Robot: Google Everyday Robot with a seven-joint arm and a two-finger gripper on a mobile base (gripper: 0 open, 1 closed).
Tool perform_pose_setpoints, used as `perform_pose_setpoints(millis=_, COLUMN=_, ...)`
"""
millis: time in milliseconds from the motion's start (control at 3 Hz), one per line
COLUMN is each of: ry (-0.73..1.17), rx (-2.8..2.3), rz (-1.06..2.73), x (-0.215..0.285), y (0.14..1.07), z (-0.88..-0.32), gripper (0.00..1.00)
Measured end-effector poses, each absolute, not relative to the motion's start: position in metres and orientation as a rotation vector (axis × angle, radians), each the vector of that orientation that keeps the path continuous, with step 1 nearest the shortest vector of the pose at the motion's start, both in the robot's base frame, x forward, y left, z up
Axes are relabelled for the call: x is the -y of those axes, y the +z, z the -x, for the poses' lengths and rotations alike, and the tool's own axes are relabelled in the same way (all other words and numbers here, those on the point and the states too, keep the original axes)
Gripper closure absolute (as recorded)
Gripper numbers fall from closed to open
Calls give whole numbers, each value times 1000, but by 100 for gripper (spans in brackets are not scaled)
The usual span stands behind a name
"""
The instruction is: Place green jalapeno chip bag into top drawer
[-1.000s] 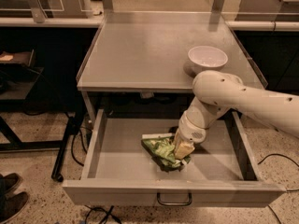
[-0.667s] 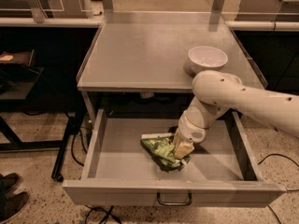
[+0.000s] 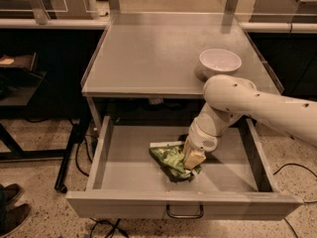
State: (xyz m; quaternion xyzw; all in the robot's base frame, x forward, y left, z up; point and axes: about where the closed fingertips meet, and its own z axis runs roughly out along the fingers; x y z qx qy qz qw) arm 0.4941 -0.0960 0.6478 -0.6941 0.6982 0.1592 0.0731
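Illumination is dim and warm, with a yellow-brown cast across the frame. Light falls from above: the bench [image 3: 148, 53] top, upper centre, is the brightest surface and carries a soft pale sheen. The bench throws deep shadow over the rear of the top drawer [image 3: 124, 167]. The pincer [image 3: 193, 158], lower centre inside the drawer, sits over a dark shadow patch beside the green jalapeno chip bag [image 3: 171, 158]. The space under the counter at left is nearly black.

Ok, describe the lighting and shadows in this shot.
Camera view: dim warm light overall; the white bowl is the brightest spot, without hard glare. The top drawer darkens toward its back, under the tabletop. The pincer, down on the green jalapeno chip bag, leaves a dark shadow beside it.
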Motion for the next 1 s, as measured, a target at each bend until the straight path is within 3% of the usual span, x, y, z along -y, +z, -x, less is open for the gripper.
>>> perform_pose_setpoints(millis=333, ry=478, rx=-2097, rz=2085, x=96, y=648, z=-494, gripper=4)
perform_pose_setpoints(millis=1000, ry=478, rx=-2097, rz=2085, x=96, y=648, z=-494, gripper=0)
